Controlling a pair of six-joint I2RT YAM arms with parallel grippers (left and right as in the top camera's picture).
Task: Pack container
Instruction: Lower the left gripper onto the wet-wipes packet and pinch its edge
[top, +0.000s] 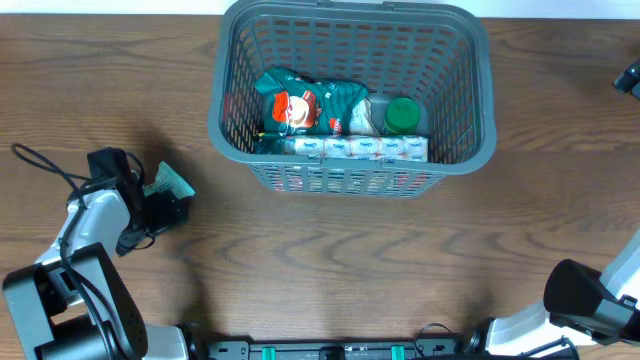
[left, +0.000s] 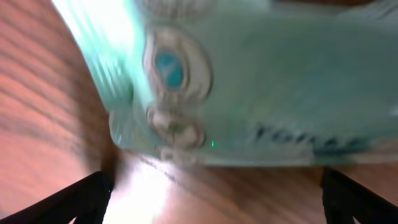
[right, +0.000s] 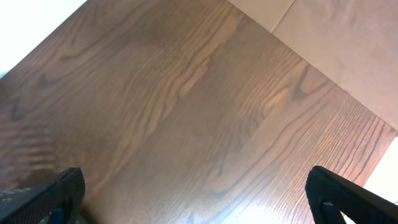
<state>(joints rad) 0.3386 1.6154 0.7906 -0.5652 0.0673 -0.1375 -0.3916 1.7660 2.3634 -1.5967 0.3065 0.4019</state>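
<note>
The surface (top: 330, 260) is bare across its middle and right, so there is plenty of room to travel. The basket (top: 482, 100) sits at the far edge, centre. It already holds a snack bag (top: 310, 105), a green-capped bottle (top: 402, 115) and a row of white packs (top: 355, 148), with room left along its far wall. A teal packet (top: 172, 182) lies well to its left. The left fingers (left: 81, 199) are spread at the packet's edge, seemingly not closed on it, though that view is blurred. The step in hand is picking it up. Next: close, lift above the rim, carry right. The right fingers (right: 53, 196) are spread and empty over bare wood.
</note>
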